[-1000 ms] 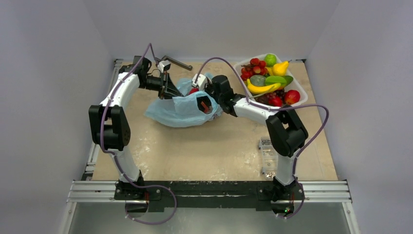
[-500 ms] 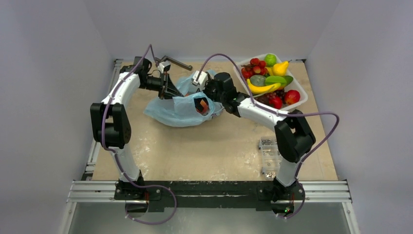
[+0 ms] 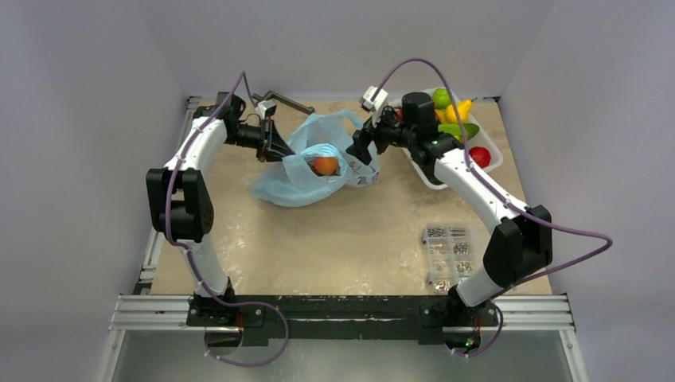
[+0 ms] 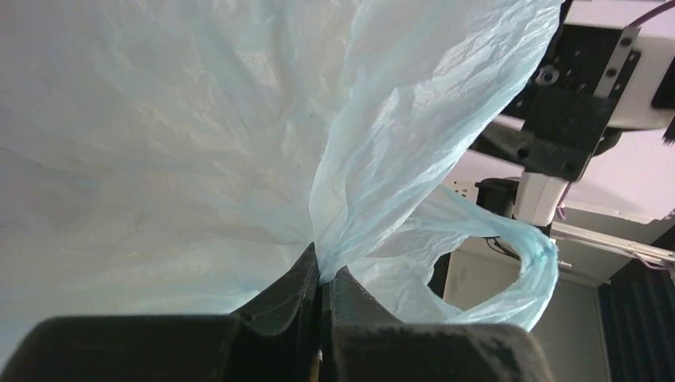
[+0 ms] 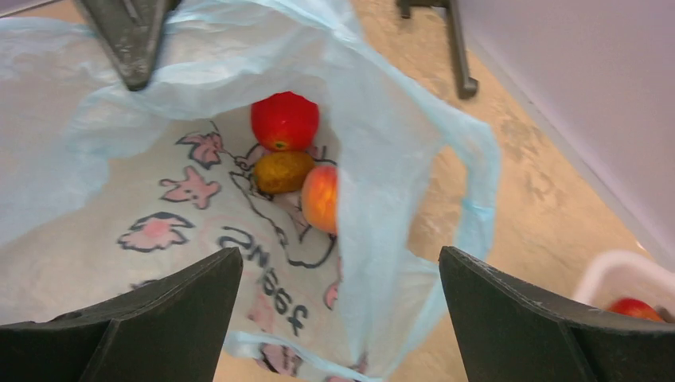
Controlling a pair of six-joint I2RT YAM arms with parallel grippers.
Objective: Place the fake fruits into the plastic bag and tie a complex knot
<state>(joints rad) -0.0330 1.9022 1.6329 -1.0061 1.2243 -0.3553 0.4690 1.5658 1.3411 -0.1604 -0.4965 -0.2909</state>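
Right wrist: three fake fruits (image 5: 285,121) inside the plastic bag (image 5: 386,119).

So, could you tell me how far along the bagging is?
Done: three fake fruits lie inside the plastic bag. In hand: left jaws shut on the bag's rim, holding it up; right jaws open and empty, facing its mouth. Left: more fruits sit in the white tray, and no knot is tied.

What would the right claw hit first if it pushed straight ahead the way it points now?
Probably the plastic bag, its open mouth facing the right claw; the fake fruits lie deeper. Depth is unclear.
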